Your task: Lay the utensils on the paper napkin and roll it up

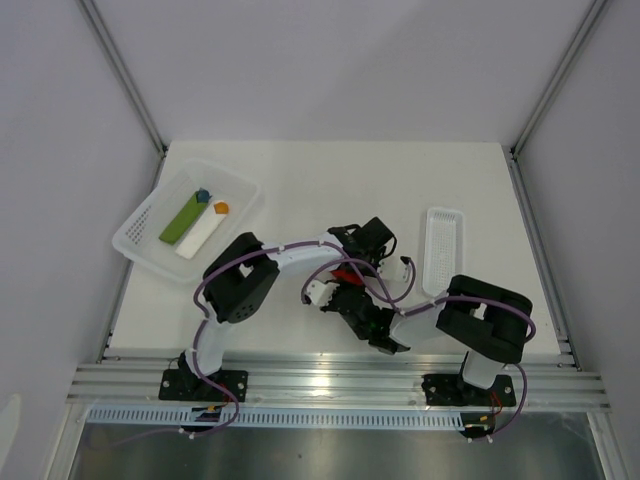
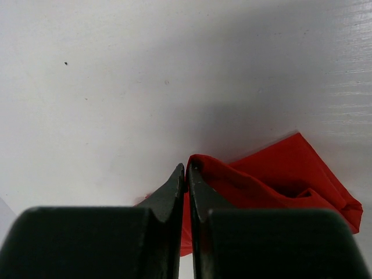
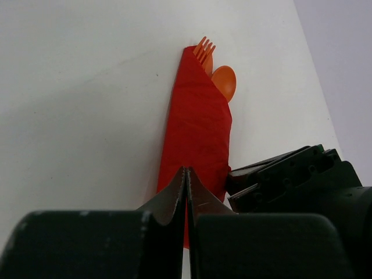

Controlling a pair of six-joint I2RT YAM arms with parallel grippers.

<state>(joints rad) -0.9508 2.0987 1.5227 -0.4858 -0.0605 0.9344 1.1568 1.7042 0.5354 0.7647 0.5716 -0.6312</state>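
Paper napkin (image 3: 197, 122) bright red; utensils (image 3: 224, 82) orange; table (image 1: 320, 180) white; bar (image 1: 181, 222) green.

Left bin (image 1: 137, 236) holds green bar (image 1: 184, 221), white bar (image 1: 201, 237); narrow tray (image 1: 443, 250) right.

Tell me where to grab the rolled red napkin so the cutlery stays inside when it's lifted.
Grip the napkin roll at mid-length, from above, jaws across its narrow width. It lies flat, and the fork and spoon poke out of its far end, so a middle pinch should clamp their handles.
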